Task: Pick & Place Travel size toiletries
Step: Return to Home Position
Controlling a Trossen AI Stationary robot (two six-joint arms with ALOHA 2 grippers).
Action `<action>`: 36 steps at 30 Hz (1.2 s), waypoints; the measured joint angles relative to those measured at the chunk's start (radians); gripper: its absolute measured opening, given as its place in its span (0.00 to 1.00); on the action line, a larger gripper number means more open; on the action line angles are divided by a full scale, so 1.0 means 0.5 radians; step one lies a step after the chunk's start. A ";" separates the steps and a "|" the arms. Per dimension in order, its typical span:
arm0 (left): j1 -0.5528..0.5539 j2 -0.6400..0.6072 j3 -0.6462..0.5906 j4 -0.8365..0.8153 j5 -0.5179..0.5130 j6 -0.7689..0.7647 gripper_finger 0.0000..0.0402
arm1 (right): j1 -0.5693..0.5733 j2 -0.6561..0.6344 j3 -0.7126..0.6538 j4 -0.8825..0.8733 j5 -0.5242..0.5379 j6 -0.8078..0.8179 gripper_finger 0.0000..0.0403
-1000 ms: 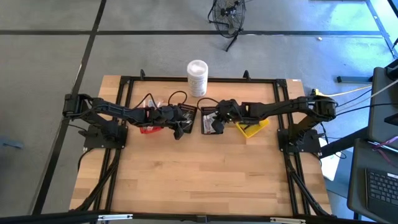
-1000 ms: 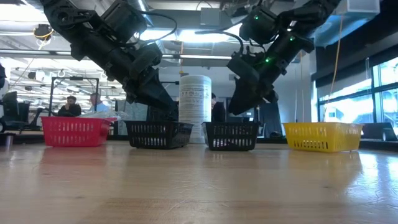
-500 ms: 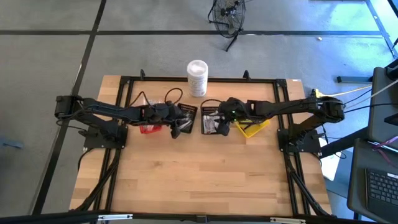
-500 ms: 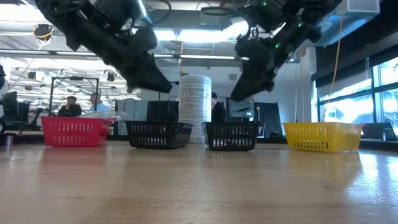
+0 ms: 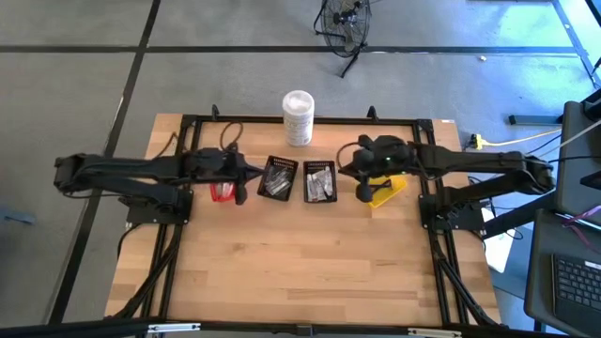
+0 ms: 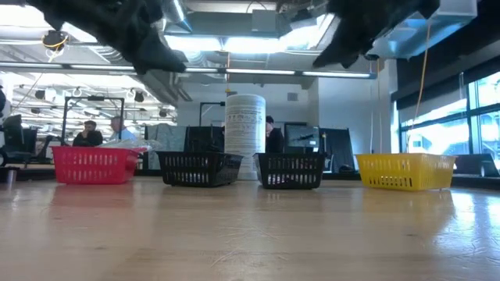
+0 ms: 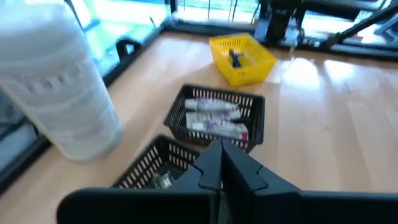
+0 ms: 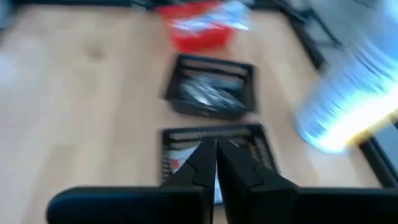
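Four small bins stand in a row at the table's far side: red (image 5: 223,192), black (image 5: 278,178), black (image 5: 320,182) and yellow (image 5: 387,191). Toiletries lie in them: pale sachets in the red bin (image 8: 202,25), slim grey items in the left black bin (image 8: 210,92), white tubes (image 7: 214,118) in the right black bin, and a dark razor (image 7: 236,58) in the yellow bin. My left gripper (image 5: 242,186) hangs shut, high between the red and left black bins. My right gripper (image 5: 362,193) hangs shut at the yellow bin's left edge. Nothing shows between either pair of fingers.
A tall white canister (image 5: 298,117) stands behind the bins at the table's far edge. A black frame (image 5: 192,141) runs around the table's far part. The near half of the wooden table (image 5: 300,263) holds bare wood.
Both grippers have risen from over the black bins. The left one has drawn back toward the table's left, the right one toward the table's right. In the low view both now sit high above the bins' rims. The bins have stayed put.
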 joint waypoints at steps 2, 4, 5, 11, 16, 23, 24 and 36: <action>-0.020 -0.113 -0.036 -0.008 -0.030 0.028 0.01 | 0.001 -0.059 0.000 -0.013 -0.164 -0.099 0.03; -0.040 -0.243 -0.090 -0.035 -0.052 0.046 0.01 | 0.001 -0.123 0.000 -0.036 -0.233 -0.136 0.01; -0.050 -0.310 -0.117 -0.045 -0.055 0.047 0.01 | 0.001 -0.163 0.000 -0.051 -0.234 -0.141 0.01; -0.084 -0.732 -0.308 -0.036 -0.067 0.052 0.01 | 0.016 -0.447 -0.151 -0.021 -0.236 -0.136 0.03; -0.107 -0.980 -0.419 -0.031 -0.076 0.146 0.01 | 0.067 -0.707 -0.414 0.135 -0.237 -0.087 0.01; -0.166 -1.240 -0.570 0.035 -0.072 0.396 0.01 | 0.085 -1.044 -0.647 0.305 -0.237 -0.065 0.02; -0.173 -1.278 -0.593 0.045 -0.072 0.405 0.01 | 0.085 -1.085 -0.671 0.301 -0.237 -0.065 0.02; -0.194 -1.696 -0.936 0.289 -0.019 0.485 0.01 | 0.085 -1.521 -0.966 0.382 -0.258 -0.064 0.03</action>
